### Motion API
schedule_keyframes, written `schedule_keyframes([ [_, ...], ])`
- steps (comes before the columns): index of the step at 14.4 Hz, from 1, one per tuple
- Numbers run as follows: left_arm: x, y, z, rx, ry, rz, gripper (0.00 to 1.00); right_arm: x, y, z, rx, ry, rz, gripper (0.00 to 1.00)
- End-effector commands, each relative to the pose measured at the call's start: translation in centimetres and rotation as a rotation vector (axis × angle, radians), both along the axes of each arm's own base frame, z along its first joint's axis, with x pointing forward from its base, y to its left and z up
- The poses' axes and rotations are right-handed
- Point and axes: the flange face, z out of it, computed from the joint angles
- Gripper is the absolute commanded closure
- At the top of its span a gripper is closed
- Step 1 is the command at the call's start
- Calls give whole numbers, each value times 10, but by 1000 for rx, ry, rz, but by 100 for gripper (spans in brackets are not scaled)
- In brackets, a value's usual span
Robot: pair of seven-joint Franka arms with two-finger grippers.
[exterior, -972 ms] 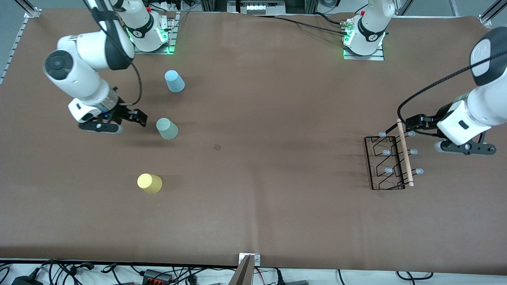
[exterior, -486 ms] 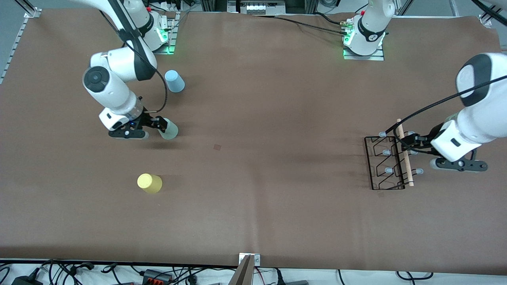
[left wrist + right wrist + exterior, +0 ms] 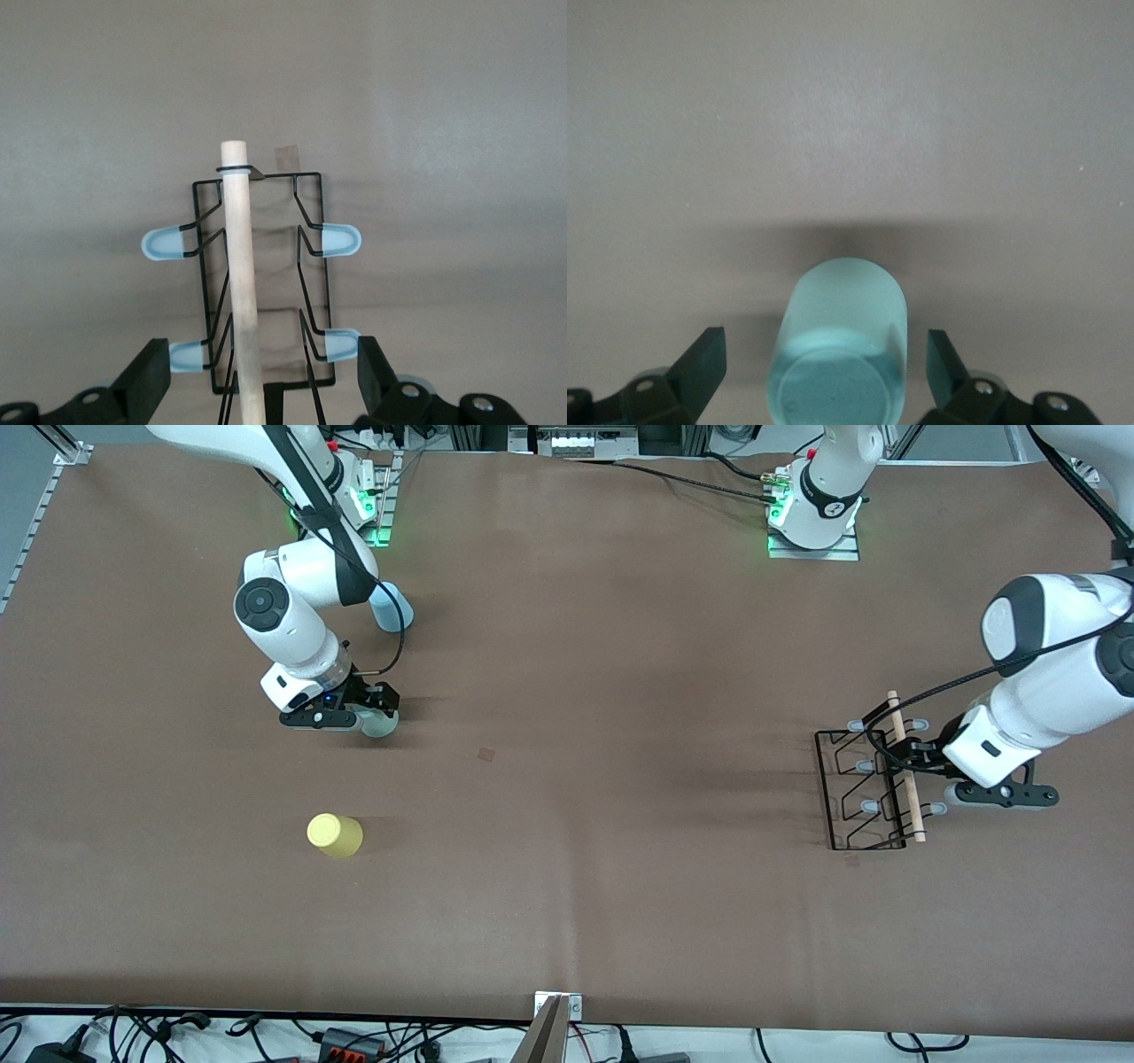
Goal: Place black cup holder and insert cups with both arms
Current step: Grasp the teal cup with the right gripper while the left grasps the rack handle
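Your right tool has just slid, open, around the pale grey-green plastic cup; your left tool, open, is straddling the black wire holder's wooden rod, ready to squeeze.

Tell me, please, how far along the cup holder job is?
Done: nothing placed. In hand: the left end effector straddles the black cup holder's wooden handle, open; the right end effector brackets the grey-green cup, open. Left: yellow cup and light blue cup.
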Motion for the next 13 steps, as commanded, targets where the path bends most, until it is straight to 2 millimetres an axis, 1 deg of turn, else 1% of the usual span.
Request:
schedule_keyframes([
  [1, -19, 0, -2, 19, -42, -22, 16, -11, -1, -10, 7, -14, -13, 0],
  [2, -21, 3, -8, 18, -45, -17, 20, -12, 2, -12, 6, -11, -6, 0],
  [4, -26, 3, -20, 18, -66, -17, 20, -14, 4, -15, 4, -5, -4, 0],
  [5, -27, 8, -22, 18, -72, -9, 20, -14, 3, -17, 4, -2, -4, 0],
  [6, -27, 14, -22, 18, -72, -3, 23, -14, 3, -17, 3, -1, -4, 0],
  [7, -27, 13, -21, 19, -72, -17, 28, -14, 3, -17, 3, -1, -4, 0],
  [10, -29, 13, -27, 18, -62, -22, 32, -14, 3, -17, 3, -1, -4, 0],
  [13, -35, 11, -35, 17, -42, -26, 39, -13, 3, -18, 3, -1, -4, 0],
])
